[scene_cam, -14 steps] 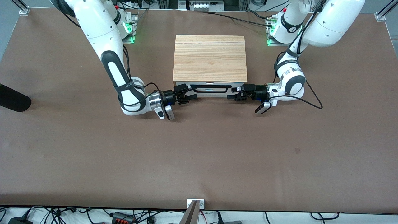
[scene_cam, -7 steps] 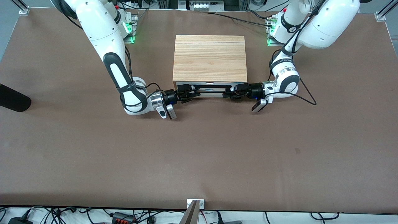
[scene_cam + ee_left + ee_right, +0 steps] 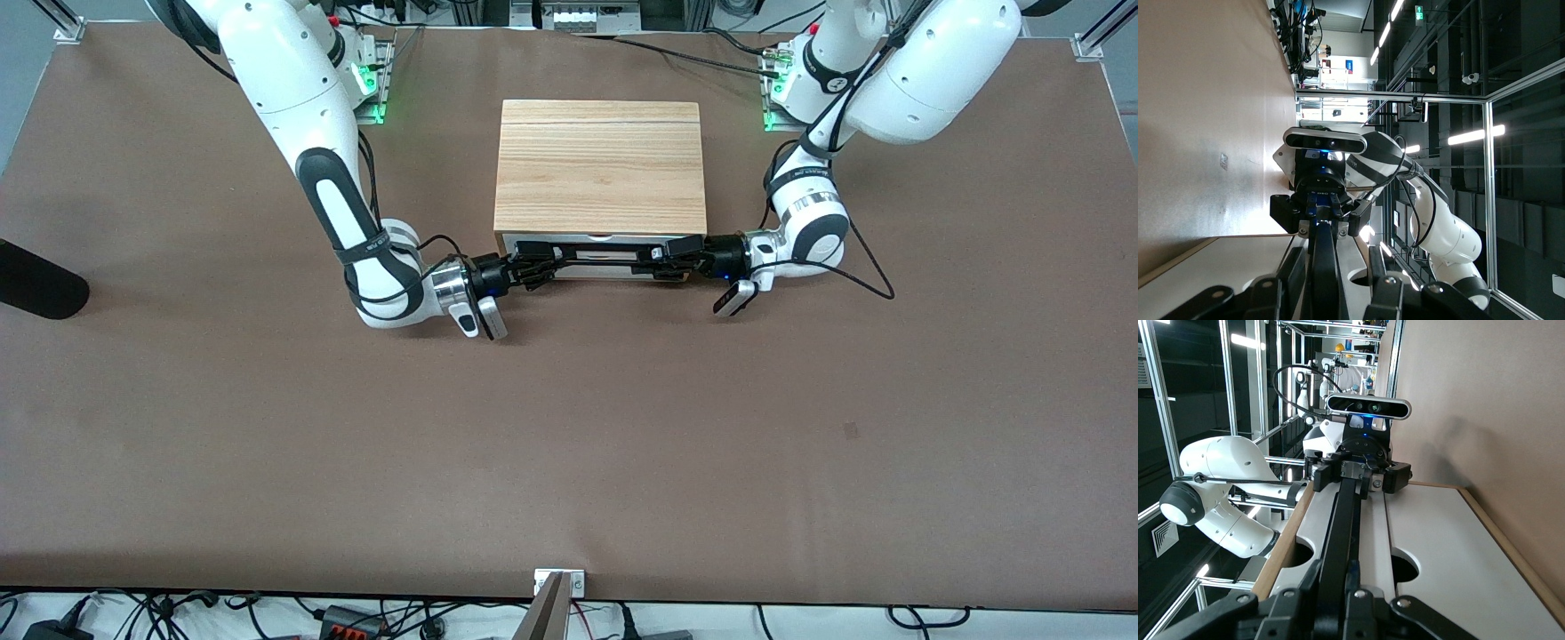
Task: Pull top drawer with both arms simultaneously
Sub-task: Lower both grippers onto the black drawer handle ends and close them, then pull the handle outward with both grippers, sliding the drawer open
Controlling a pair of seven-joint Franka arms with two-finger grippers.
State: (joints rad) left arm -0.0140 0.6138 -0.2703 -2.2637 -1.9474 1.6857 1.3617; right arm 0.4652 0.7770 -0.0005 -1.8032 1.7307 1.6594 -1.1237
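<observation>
One brown table [image 3: 569, 427], dim glass-walled lab.

Bare table [image 3: 569, 427] lies open in front of the top drawer [image 3: 597, 263].

you've got a brown table [image 3: 569, 427] w/ a matte, faintly mottled top; the cabinet [image 3: 600, 169] w/ light wood-grain top sits directly on it, about midway btwn the two arm bases; a small dark mark [image 3: 851, 431] shows on the surface nearer the front camera, toward the left arm's end; a black rounded object [image 3: 36, 283] lies at the table edge on the right arm's end; can't tell what it is
</observation>
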